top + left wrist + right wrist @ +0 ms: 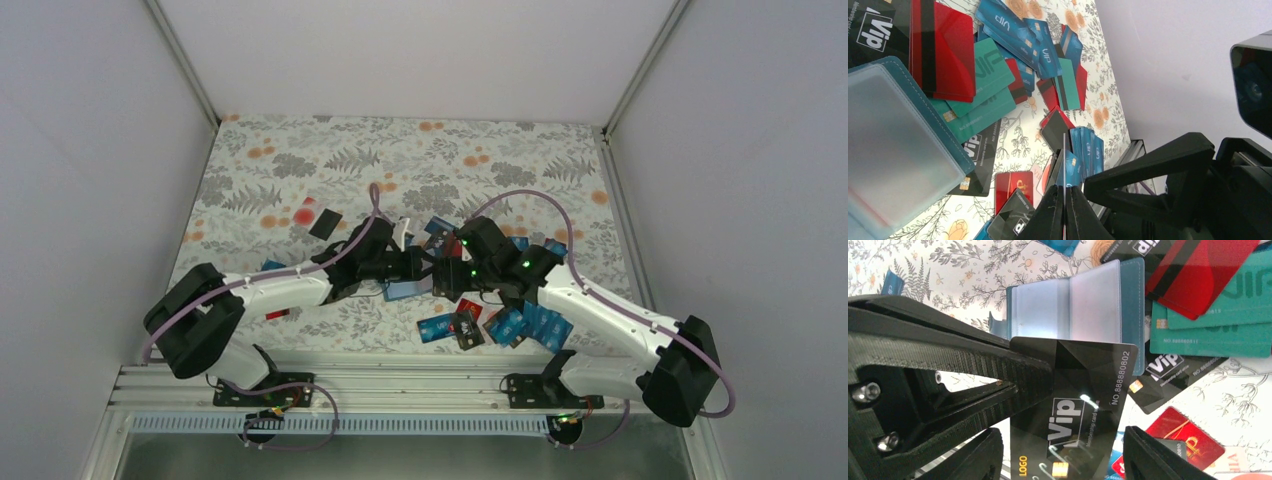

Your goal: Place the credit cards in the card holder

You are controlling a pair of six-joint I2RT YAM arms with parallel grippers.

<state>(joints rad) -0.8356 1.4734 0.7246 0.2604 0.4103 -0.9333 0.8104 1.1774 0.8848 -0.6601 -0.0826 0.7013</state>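
Note:
My left gripper (1064,187) is shut on a black VIP card (1083,385), which shows edge-on as a thin line (1064,160) in the left wrist view. That card hangs between the fingers of my right gripper (1063,440), which stand open with a thin gap at each card edge. The left gripper's fingers (1023,375) pinch the card's left side. The teal card holder (1073,305) lies open on the table just beyond, its clear sleeves up (893,150). Both grippers meet over it (405,290). Several credit cards (988,75) in red, teal, blue and black lie around it.
A heap of blue cards (520,325) lies by the right arm near the front edge. One red card (306,213) and one black card (325,224) lie apart at the left. White walls enclose the floral tablecloth (300,160). A metal rail (400,385) runs along the front.

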